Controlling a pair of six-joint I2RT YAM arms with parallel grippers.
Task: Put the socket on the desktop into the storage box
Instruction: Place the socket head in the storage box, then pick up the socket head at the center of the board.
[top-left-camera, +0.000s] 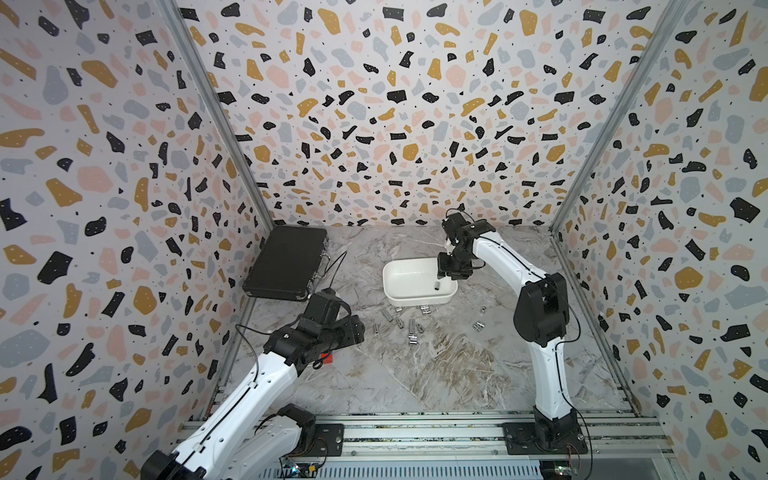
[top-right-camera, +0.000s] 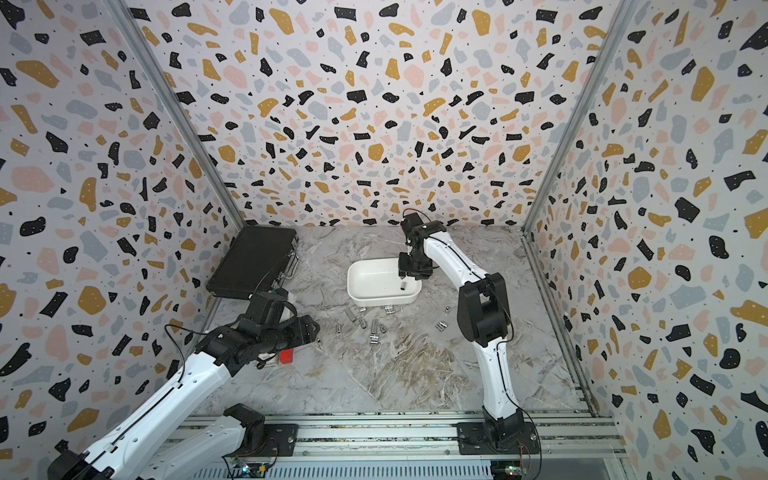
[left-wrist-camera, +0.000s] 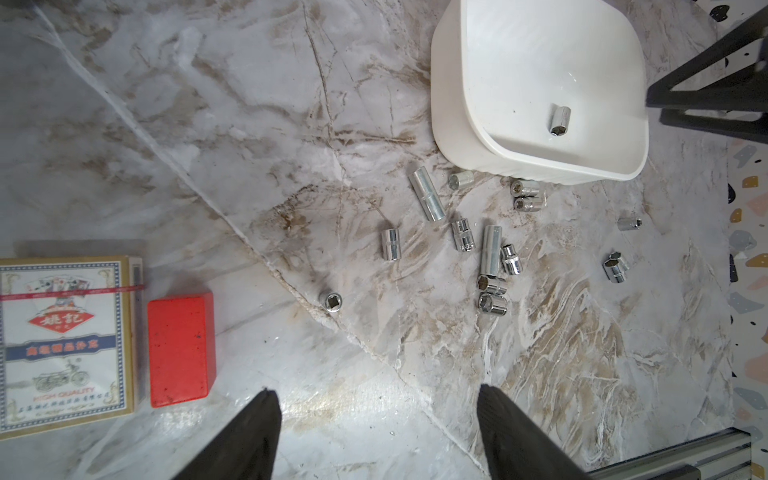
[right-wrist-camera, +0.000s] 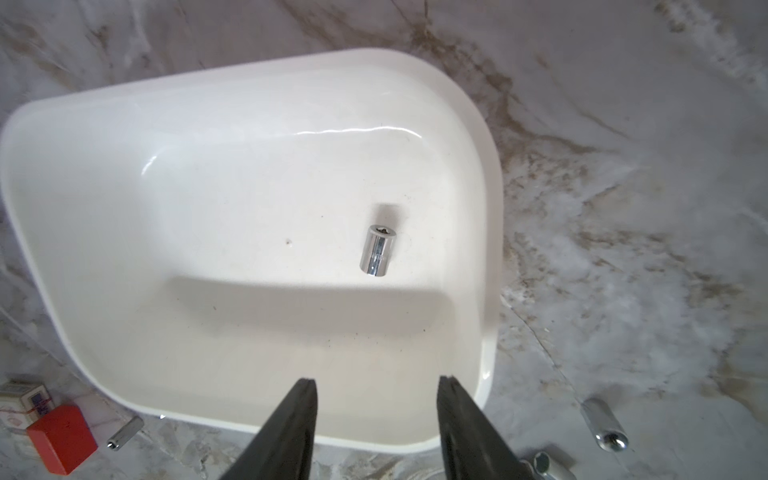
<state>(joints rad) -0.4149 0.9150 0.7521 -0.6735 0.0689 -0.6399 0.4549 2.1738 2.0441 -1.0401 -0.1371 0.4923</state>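
When I looked down from a top view, my right hand (top-left-camera: 444, 272) hung over one end of the white storage box (top-left-camera: 415, 300), and one small socket (top-left-camera: 437, 285) lay inside it. My left hand (top-left-camera: 357, 330) hovered low over the bench (top-left-camera: 457, 374), near the loose sockets (top-left-camera: 411, 330) that lay just in front of the box.

From my left wrist, my left hand (left-wrist-camera: 376, 390) was open wide, with nothing between its fingers. The loose sockets (left-wrist-camera: 490, 249) lay scattered ahead, some long, some short. One standing socket (left-wrist-camera: 331, 301) was the closest to that hand. A red block (left-wrist-camera: 180, 349) and a card pack (left-wrist-camera: 66, 345) lay off to one side.

From my right wrist, my right hand (right-wrist-camera: 377, 379) was open and empty too. The small socket (right-wrist-camera: 377, 250) lay on its side on the box floor, away from the walls.

I think these sockets are hard, shiny steel, small but heavy for their size. They look slippery and could roll away. I would pinch one across its round middle, one finger on each side. A long one I would hold halfway along, so it would not tip.
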